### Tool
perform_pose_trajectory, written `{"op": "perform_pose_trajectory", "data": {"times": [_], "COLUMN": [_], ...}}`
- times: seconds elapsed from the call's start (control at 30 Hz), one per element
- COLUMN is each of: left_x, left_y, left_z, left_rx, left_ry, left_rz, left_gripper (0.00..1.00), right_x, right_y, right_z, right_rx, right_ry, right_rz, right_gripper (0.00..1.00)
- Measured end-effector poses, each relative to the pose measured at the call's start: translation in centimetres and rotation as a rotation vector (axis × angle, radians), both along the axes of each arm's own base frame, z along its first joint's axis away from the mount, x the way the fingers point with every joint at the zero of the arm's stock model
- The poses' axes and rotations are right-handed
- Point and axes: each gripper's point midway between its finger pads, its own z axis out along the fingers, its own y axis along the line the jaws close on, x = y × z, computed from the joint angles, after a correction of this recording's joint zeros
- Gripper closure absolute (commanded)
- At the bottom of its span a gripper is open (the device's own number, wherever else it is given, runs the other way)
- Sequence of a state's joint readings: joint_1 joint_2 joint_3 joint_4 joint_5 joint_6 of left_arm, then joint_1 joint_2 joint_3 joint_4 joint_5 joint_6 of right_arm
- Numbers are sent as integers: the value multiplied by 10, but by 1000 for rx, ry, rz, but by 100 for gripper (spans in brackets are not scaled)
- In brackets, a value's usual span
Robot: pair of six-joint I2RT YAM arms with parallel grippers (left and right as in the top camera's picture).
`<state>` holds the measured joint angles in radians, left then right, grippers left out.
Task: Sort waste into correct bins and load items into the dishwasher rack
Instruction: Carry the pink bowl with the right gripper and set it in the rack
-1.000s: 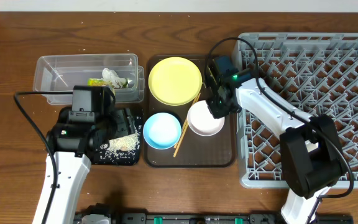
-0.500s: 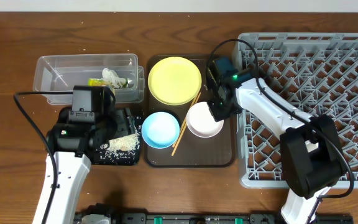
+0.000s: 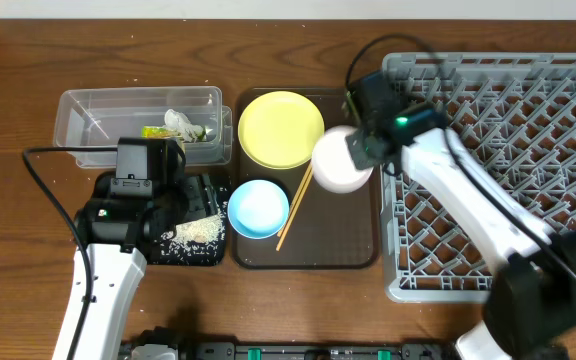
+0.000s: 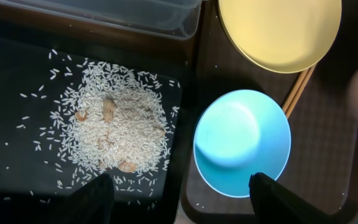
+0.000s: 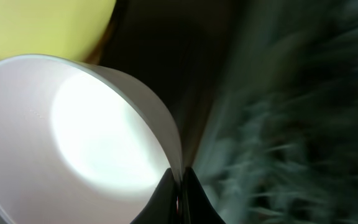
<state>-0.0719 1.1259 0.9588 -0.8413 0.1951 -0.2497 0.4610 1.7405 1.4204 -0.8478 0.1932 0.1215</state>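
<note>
As the overhead view shows it, right hand (image 3: 362, 152): clamped on the rim of the white bowl (image 3: 336, 163).
White bowl, overhead: over the upper right of the brown tray (image 3: 340, 245). Its edge overlaps the yellow plate (image 3: 280, 130), and it is just beside the dishwasher rack (image 3: 528, 110).
Blue bowl (image 3: 259, 208), overhead: on the brown tray below the plate, with the chopsticks (image 3: 295, 205) slanted along its right side.
Clear tub (image 3: 93, 128), overhead: on the bench (image 3: 28, 60), holding the snack wrapper (image 3: 158, 131) and the white scrap (image 3: 178, 120).
Black tray (image 3: 168, 255), overhead: just below the tub, with rice (image 3: 198, 230) heaped in it.
Left hand (image 4: 180, 183), left wrist view: wide, with nothing between the jaws. One jaw is over the black tray, the other over the brown tray.
Rice, left wrist view: one pile with a few brownish bits in it and loose grains scattered round it.
Blue bowl, left wrist view: upright, near the yellow plate, with the chopstick ends between them.
Right hand, right wrist view: fingertips nipped together on the thin wall of the tilted white bowl.
Surroundings, right wrist view: yellow plate at upper left, the rack a grey blur at right.
</note>
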Motion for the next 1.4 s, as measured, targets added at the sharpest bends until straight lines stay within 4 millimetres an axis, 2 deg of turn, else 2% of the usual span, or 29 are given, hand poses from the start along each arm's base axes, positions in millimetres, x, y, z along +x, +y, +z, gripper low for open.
{"op": "perform_pose_trajectory", "data": {"times": [0.1,0.23,0.4,0.5,0.6,0.7,0.9,1.07,1.4], "left_x": [0,0,0,1,2,2,2,2,2], "left_y": [0,0,0,0,0,0,0,0,0], "left_z": [0,0,0,0,1,1,1,1,1], "left_rx": [0,0,0,0,0,0,-1,-1,0], "left_ry": [0,0,0,-2,-7,-8,-8,-8,-9], "left_rz": [0,0,0,0,0,0,0,0,0], "left_gripper": [28,27,27,27,27,27,27,27,27], "right_x": [19,39,60,65,66,70,81,83,75], "right_y": [-20,-55,-93,-120,-145,-157,-156,-152,-128], "right_z": [54,104,143,153,148,127,83,67,42], "right_rx": [-40,-141,-329,-459,-589,-705,-799,-828,-791], "right_ry": [-200,-419,-608,-649,-629,-574,-484,-458,-392], "right_rz": [-78,-215,-348,-427,-493,-513,-472,-454,-374], "right_gripper": [99,99,99,99,99,99,99,99,99]}}
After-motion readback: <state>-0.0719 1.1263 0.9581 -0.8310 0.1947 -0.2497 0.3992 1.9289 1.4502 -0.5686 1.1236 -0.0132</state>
